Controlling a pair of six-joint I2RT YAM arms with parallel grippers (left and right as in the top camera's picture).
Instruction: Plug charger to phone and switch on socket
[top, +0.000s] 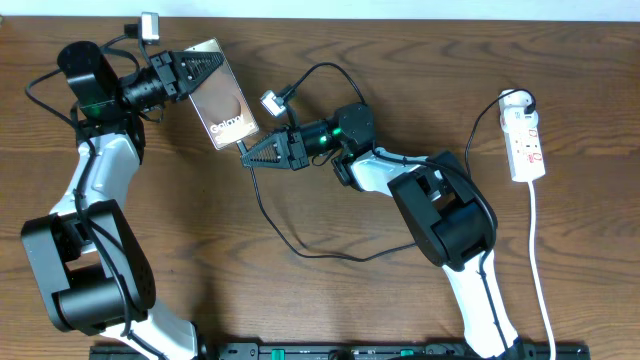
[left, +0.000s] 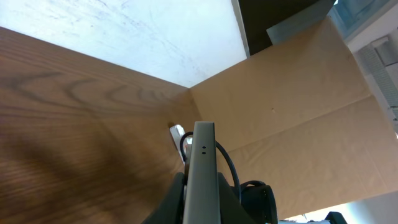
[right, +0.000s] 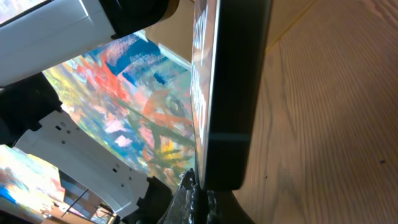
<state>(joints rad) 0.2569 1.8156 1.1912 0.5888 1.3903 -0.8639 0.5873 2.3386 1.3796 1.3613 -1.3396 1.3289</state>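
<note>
Phone (top: 222, 105) with a glossy brownish face and white "Galaxy" lettering sits toward the back left of a wooden table (top: 320, 300), gripped at one short end by the left pincer (top: 205, 68), which is clamped shut on its two flat faces. The left wrist view shows the phone edge-on between the fingers. The right pincer (top: 250, 155) points at the phone's opposite short end, closed tight on the tip of the charger (top: 268, 215) — a thin black cable that trails from it in a loose loop across the table toward the right arm. Whether the tip has entered the phone's port cannot be told. The socket (top: 526, 140) — a small white power strip with red marks — lies well apart at the far right of the table, its white cord running toward the front edge.
</note>
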